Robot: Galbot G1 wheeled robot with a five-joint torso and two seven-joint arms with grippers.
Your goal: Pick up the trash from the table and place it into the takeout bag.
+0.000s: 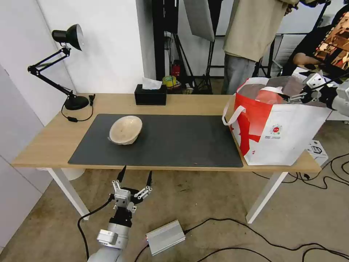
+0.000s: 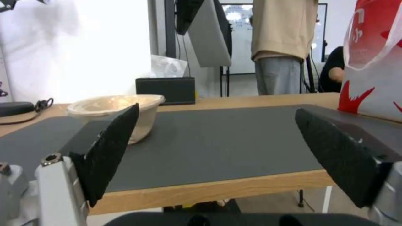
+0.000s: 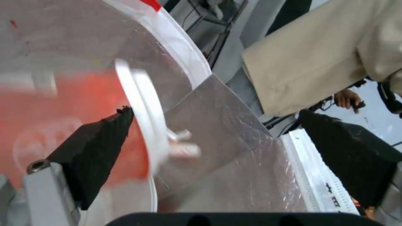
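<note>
A beige paper-pulp bowl [image 1: 125,129] sits upright on the dark grey mat [image 1: 174,142], toward the mat's end nearest the black desk lamp [image 1: 67,65], well apart from the takeout bag [image 1: 280,136]. The bag stands on the tabletop [image 1: 43,140] at the mat's other end, with its far bottom corner over the tabletop's edge. Inside the bag's mouth a red drink cup with a white lid [image 3: 142,125] is dropping deeper into the bag, just released; its body is blurred and mostly hidden by the bag's wall. The right claw [image 1: 296,95] reaches over the bag's open top, its black pads spread apart with the cup's lid rim between them, touching neither clearly. The left claw [image 1: 135,175] is held just short of the tabletop's near edge, a little above tabletop height, in front of the bowl, pointing forward, pads wide open and empty.
</note>
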